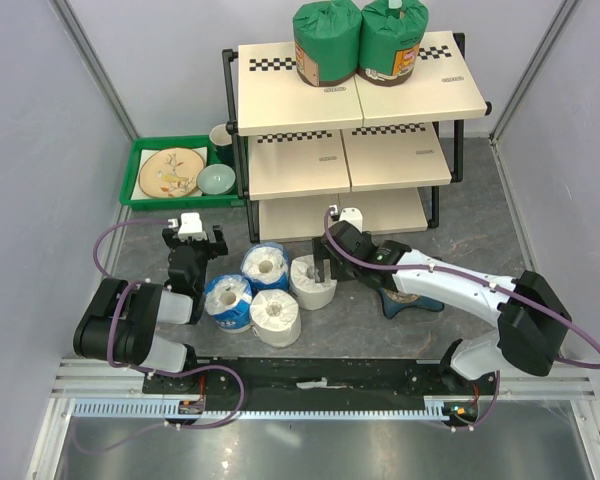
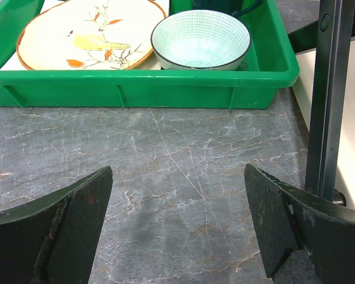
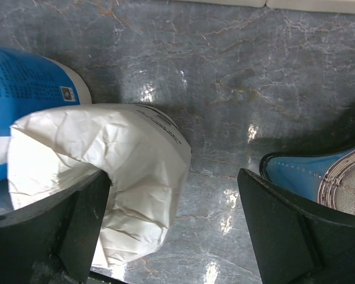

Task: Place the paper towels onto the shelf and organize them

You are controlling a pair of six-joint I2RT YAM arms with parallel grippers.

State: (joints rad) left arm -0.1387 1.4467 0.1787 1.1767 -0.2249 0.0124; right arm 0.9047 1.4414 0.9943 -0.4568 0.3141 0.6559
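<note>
Two green-wrapped paper towels (image 1: 327, 42) (image 1: 392, 40) stand on the top board of the shelf (image 1: 280, 100). Two blue-and-white rolls (image 1: 264, 266) (image 1: 227, 301) and two white rolls (image 1: 275, 318) (image 1: 306, 290) stand on the table in front of the shelf. My right gripper (image 1: 325, 266) is open at the right side of the back white roll. In the right wrist view that white roll (image 3: 118, 165) lies by the left finger, inside the open gripper (image 3: 174, 228). My left gripper (image 1: 192, 246) is open and empty, left of the rolls; its wrist view (image 2: 177, 222) shows only bare table between the fingers.
A green tray (image 1: 140, 190) with a plate (image 2: 89, 29) and a bowl (image 2: 200, 40) sits left of the shelf. A blue star-shaped dish (image 1: 420, 302) lies under my right arm, also in the right wrist view (image 3: 319, 174). A black shelf post (image 2: 328, 94) stands right of my left gripper.
</note>
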